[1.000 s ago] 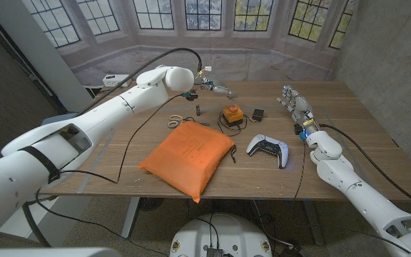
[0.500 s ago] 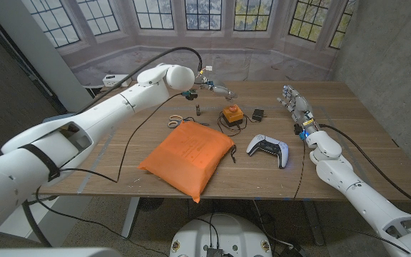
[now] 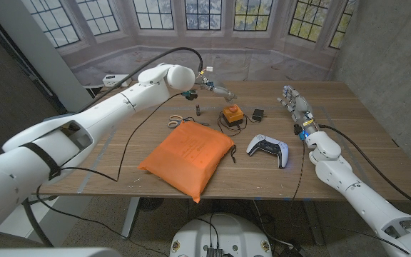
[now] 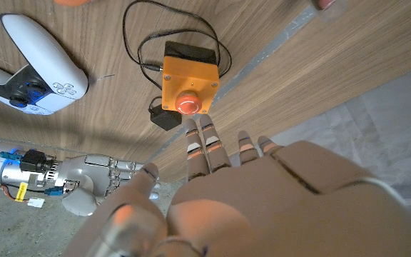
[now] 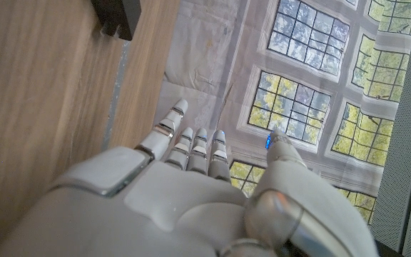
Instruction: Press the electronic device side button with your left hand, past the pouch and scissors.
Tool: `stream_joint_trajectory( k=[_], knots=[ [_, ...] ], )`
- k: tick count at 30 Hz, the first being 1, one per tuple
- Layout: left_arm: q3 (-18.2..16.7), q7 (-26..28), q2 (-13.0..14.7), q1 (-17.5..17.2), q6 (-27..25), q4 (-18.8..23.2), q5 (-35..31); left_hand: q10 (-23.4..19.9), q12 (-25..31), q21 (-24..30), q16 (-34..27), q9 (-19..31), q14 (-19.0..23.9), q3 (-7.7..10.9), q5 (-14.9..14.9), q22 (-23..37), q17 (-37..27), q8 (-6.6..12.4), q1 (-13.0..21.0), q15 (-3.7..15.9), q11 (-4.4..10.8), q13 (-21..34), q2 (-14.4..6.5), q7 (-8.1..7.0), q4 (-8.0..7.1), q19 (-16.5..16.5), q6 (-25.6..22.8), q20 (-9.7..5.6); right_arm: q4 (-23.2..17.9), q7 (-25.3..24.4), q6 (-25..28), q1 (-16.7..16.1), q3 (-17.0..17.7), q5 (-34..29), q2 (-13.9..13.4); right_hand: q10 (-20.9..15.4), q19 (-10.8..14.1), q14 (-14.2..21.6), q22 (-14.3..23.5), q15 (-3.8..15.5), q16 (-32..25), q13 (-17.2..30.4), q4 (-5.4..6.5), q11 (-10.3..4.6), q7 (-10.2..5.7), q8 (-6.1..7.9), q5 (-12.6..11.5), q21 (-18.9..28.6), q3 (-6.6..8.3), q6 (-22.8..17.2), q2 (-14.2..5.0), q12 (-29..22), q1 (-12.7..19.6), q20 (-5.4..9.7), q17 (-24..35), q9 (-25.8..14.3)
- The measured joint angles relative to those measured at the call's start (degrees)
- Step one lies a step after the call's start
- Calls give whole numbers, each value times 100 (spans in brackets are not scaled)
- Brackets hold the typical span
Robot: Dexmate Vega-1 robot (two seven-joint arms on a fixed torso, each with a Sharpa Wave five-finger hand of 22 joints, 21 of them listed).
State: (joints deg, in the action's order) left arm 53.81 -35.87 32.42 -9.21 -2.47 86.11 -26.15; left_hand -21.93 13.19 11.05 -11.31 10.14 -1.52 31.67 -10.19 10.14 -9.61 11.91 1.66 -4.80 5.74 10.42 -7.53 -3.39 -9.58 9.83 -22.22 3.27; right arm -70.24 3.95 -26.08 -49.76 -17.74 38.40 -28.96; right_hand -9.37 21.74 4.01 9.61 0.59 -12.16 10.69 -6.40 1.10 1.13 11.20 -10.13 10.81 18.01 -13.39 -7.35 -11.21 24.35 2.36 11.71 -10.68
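Nothing much has moved since a moment ago; the left hand [image 3: 218, 91] stays up over the far side of the table [image 3: 348, 135]. Its fingers [image 4: 207, 146] are straight and a little apart, holding nothing. Just past its fingertips sits the orange box [image 4: 189, 76] with a red button [image 4: 186, 106] on top, not touched. Near it lie the scissors [image 3: 176, 120], pouch [image 3: 189, 156] and game pad [image 3: 269, 149]. Well apart, the right hand [image 3: 295, 104] is spread wide.

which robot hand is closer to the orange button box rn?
Left. The left robot hand hovers just behind the orange button box, fingers extended toward it. The right robot hand stands farther off to its side.
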Motion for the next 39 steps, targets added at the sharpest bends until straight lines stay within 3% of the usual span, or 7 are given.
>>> stream_joint_trajectory(
  k=[21,39],
  knots=[
    [201,-33,-233,201,277,-446,-62,-61,0,0,0,0,62,0,0,1,-1,-27,-22,-1,0,0,-23,53,1,0,-53,0,-14,-69,-104,-138,88,64,31,0,1,0,0,0,0,0,-16,0,0,0,0,0,-15,0,0,0,0,0,1,0],
    [307,-11,-358,335,497,-719,-139,-91,-48,0,0,0,112,1,0,1,-1,-27,-22,-12,-31,0,-23,0,1,0,-204,0,22,-79,-171,-156,111,86,78,0,1,0,0,0,0,0,-47,0,0,0,0,0,-47,0,-22,0,-22,0,2,0]
  ],
)
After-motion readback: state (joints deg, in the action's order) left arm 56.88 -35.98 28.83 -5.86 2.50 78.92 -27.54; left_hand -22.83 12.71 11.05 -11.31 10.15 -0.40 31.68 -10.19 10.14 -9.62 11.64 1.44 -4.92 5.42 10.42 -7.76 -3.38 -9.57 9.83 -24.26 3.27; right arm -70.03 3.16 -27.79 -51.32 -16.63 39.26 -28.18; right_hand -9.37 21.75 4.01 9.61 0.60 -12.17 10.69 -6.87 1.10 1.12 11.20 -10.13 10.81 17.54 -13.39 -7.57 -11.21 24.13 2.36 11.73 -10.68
